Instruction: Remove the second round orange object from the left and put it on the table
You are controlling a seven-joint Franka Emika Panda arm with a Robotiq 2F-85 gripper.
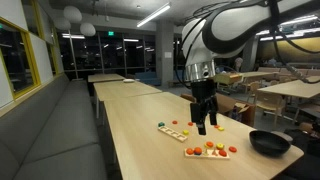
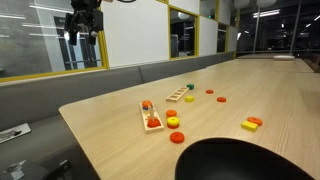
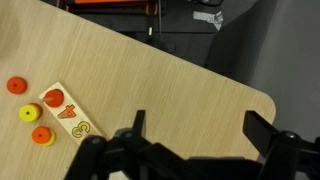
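Gripper (image 3: 195,125) wide open and empty, orange discs lying beside the puzzle board

Wrist view, starting at the left: an orange disc (image 3: 15,86) lies on its own on the wooden table (image 3: 190,85), close to the frame's edge. A little to its right and lower sits a yellow disc (image 3: 29,113). Just below that is the second orange disc (image 3: 41,135), flat on another yellow disc and just beside the left end of the wooden board (image 3: 72,120); whether it touches the board cannot be told. On the board, running rightwards, are a red-orange round piece (image 3: 54,97), an orange number 4 (image 3: 67,110) and a yellow number 3 (image 3: 84,128). Further right, plain wood runs to the table's rounded corner. Along the bottom of the frame the two dark fingers (image 3: 137,128) are spread far apart with nothing between them, to the right of the discs, the left one covering part of the board.

In an exterior view the gripper (image 2: 84,33) hangs at the upper left, high above the table (image 2: 270,95) and well apart from the coloured pieces scattered mid-table, with a black bowl (image 2: 240,160) at the lower right. In an exterior view the gripper (image 1: 203,125) points straight down over the table, and the black bowl (image 1: 268,142) sits to its right near the table's end
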